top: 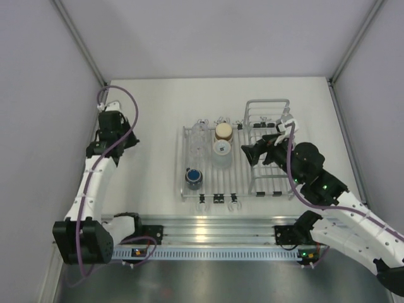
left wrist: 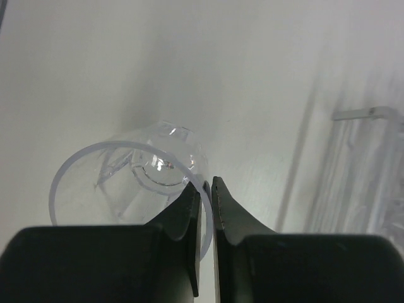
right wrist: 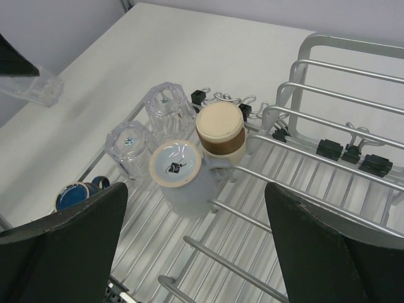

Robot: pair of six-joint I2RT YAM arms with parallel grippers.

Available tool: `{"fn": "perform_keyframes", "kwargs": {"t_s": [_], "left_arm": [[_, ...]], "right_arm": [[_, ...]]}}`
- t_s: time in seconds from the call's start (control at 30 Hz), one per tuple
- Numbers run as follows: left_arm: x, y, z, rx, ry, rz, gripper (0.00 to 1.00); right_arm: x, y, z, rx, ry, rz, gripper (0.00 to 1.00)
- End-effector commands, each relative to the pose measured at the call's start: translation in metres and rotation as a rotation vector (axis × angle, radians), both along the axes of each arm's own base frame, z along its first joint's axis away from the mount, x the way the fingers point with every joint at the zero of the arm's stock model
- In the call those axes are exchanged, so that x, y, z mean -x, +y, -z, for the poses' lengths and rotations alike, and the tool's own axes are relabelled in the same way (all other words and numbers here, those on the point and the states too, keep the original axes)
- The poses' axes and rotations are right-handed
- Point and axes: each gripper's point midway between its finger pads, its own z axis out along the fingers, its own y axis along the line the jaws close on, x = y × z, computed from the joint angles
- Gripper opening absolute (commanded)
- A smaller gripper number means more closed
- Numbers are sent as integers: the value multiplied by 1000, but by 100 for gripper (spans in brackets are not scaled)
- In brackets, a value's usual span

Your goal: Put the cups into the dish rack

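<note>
**A:** From above, where does everything sit?

**B:** The dish rack (top: 189, 192) lies mid-table, with flat bars on the left and the taller basket on the right. The tan-and-brown cup (top: 223, 130) and the pale blue cup (top: 221, 148) stand touching, toward the far side of the flat bars. The dark blue mug (top: 193, 177) sits alone near the front-left corner. The left gripper (top: 120, 134) is over bare table (top: 151, 101), well apart from the rack, and what it holds does not show from up here. The right gripper (top: 248, 151) hovers where the bars meet the basket.

**A:** And the left wrist?

**B:** The jaws are clamped on the wall of the clear cup (left wrist: 126, 183), one finger inside the rim and one outside. The cup is on its side with its mouth toward the camera. I judge a rim pinch is the only hold so wide a cup offers. It is lifted clear of the table. The rack's edge shows far right, with open table between.

**A:** Right wrist?

**B:** The jaws stand wide apart with nothing between them. Below, a clear glass (right wrist: 129, 144) and a second clear glass (right wrist: 169, 108) sit bottoms up beside the tan and blue cups, probably to drain. Free bars remain between the mug and the glasses. The right arm hangs over the rack's right side, so the left edge looks like the clearer way in.
</note>
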Motion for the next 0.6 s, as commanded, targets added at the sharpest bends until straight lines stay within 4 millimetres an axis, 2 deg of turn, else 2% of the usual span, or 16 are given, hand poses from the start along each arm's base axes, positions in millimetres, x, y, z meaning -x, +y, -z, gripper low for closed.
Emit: {"fn": "perform_keyframes", "kwargs": {"t_s": [0.0, 0.07, 0.1, 0.13, 0.17, 0.2, 0.23, 0.27, 0.3, 0.33, 0.37, 0.43, 0.5, 0.53, 0.57], "left_arm": [[-34, -34, -95, 141, -331, 132, 0], [-37, -62, -127, 252, -423, 252, 0], [-42, -72, -155, 283, -523, 308, 0], [-41, -85, -169, 330, -565, 372, 0], [-32, -108, -184, 440, -583, 483, 0], [-29, -121, -195, 499, -609, 557, 0], [-27, -131, -219, 532, -707, 642, 0], [-19, -141, -234, 656, -720, 673, 0], [-5, -154, -240, 728, -717, 768, 0], [4, -160, -256, 834, -773, 815, 0], [11, -163, -258, 885, -779, 849, 0], [26, -169, -264, 1040, -740, 905, 0], [48, -170, -271, 1088, -827, 995, 0], [56, -170, -272, 1195, -783, 993, 0], [63, -170, -270, 1216, -802, 1023, 0]], "right_arm": [[-7, -12, -29, -23, -55, 58, 90], [-8, -14, -35, -32, -63, 66, 90], [-7, -15, -38, -37, -69, 66, 90], [-8, -14, -40, -40, -73, 66, 90], [-8, -15, -44, -52, -79, 68, 90], [-8, -13, -49, -65, -93, 62, 90], [-8, -12, -53, -75, -99, 56, 90], [-7, -10, -59, -92, -111, 45, 90], [-6, -6, -68, -119, -134, 26, 90], [-5, -4, -71, -138, -140, 15, 90], [-4, -2, -72, -149, -142, 1, 90], [2, 7, -94, -225, -201, -53, 90], [8, 16, -102, -266, -226, -114, 90], [10, 19, -112, -311, -253, -135, 90], [11, 23, -115, -326, -258, -153, 90]]}}
